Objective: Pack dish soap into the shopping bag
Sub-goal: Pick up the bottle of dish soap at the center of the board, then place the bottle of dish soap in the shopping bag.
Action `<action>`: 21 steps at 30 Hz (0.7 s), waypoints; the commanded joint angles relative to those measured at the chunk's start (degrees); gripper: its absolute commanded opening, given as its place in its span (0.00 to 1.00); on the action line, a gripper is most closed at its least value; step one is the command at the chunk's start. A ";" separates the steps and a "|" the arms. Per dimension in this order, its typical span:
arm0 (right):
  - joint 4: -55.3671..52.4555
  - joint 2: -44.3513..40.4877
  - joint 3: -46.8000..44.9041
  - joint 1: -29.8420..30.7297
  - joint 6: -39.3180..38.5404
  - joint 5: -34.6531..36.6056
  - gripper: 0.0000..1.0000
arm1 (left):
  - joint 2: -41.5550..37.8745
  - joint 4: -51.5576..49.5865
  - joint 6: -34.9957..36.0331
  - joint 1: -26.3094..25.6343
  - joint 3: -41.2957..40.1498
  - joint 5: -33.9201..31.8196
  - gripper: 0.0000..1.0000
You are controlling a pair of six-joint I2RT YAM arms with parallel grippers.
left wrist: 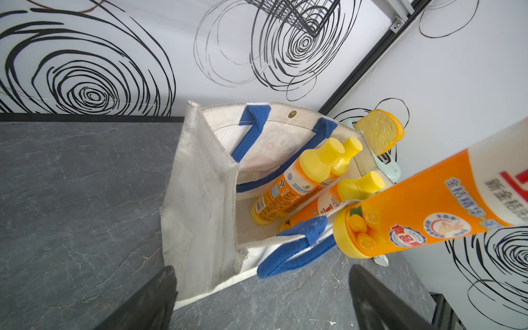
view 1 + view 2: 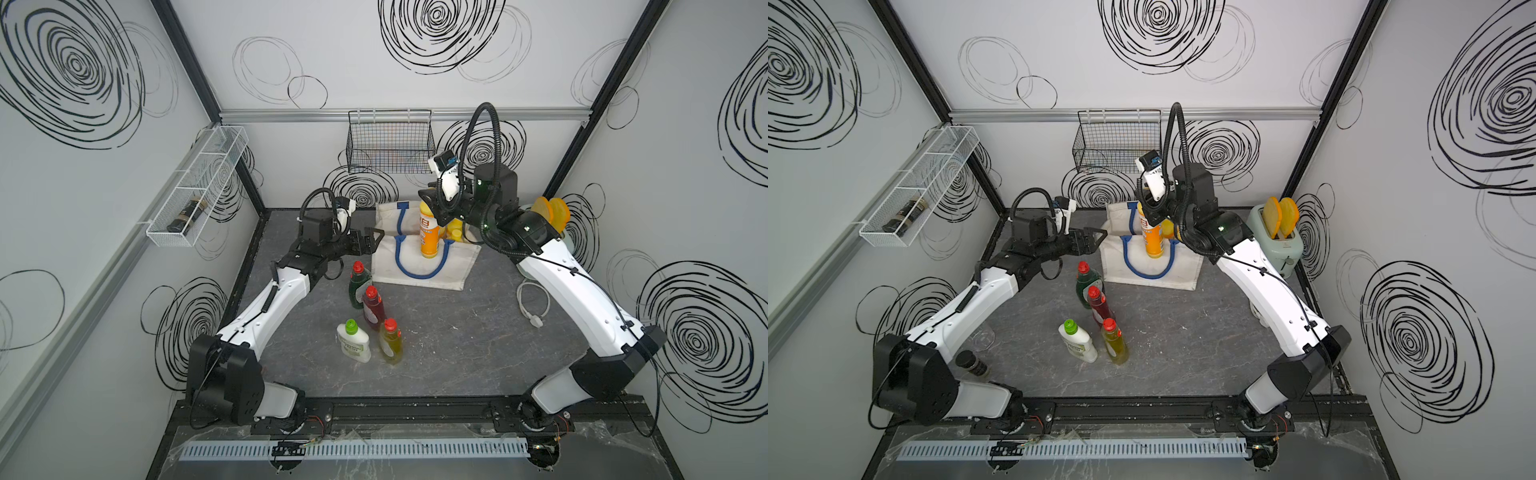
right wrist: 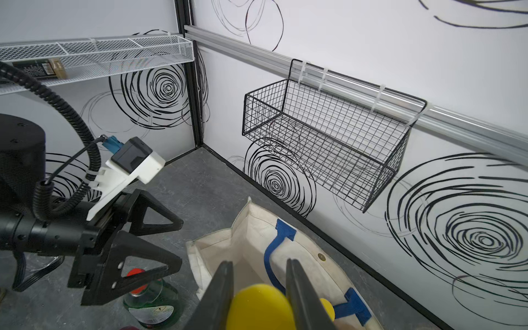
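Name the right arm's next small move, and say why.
Probably nudge the held orange bottle inward and lower it into the shopping bag: the right pincer grips its yellow cap, its base hangs by the near rim, and three orange bottles already sit inside.

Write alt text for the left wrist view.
An open canvas shopping bag holds three orange soap bottles with yellow caps, while a fourth orange bottle hangs over its rim. The left tool stands open in the foreground; a toaster with bread sits behind.
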 commanded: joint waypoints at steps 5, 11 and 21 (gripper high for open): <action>6.75 0.28 7.99 -0.86 -0.03 0.07 0.00 | -0.92 -0.06 1.68 -1.38 2.53 -0.66 0.96; 6.94 0.93 11.60 -0.98 -0.55 -0.08 0.00 | -1.21 -0.15 1.93 -1.37 2.59 -1.11 0.96; 9.23 1.87 11.22 -3.28 -0.38 -0.77 0.00 | -1.19 -0.38 1.99 -1.45 2.60 -1.19 0.96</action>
